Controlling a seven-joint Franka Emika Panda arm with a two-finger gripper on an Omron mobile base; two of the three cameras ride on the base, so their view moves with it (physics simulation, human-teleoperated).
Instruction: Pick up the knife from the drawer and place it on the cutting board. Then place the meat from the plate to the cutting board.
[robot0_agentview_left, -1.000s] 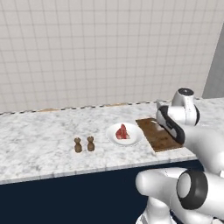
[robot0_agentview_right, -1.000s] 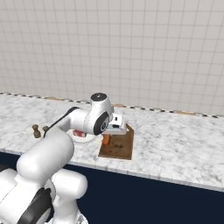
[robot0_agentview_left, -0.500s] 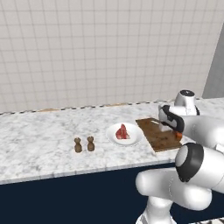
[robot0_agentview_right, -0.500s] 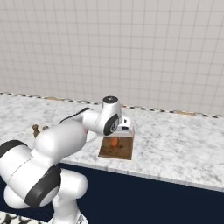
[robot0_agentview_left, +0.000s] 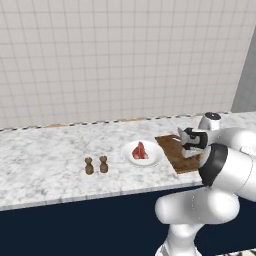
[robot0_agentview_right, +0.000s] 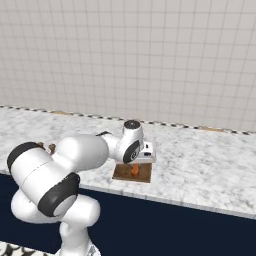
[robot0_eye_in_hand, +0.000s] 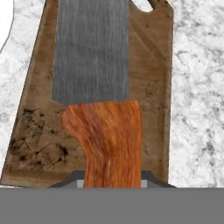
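Two small brown shakers (robot0_agentview_left: 96, 165) side by side on marble counter (robot0_agentview_left: 45, 160)

Three cameras on one counter: two wide from behind, one tight from the hand.

The left base view looks forward and down past the arm at the cutting board (robot0_agentview_left: 175, 152) and plate (robot0_agentview_left: 150, 158); the right base view catches that same cutting board (robot0_agentview_right: 142, 173) from the other side; the hand view sits very close above the knife (robot0_eye_in_hand: 98, 100) over the board, facing down.
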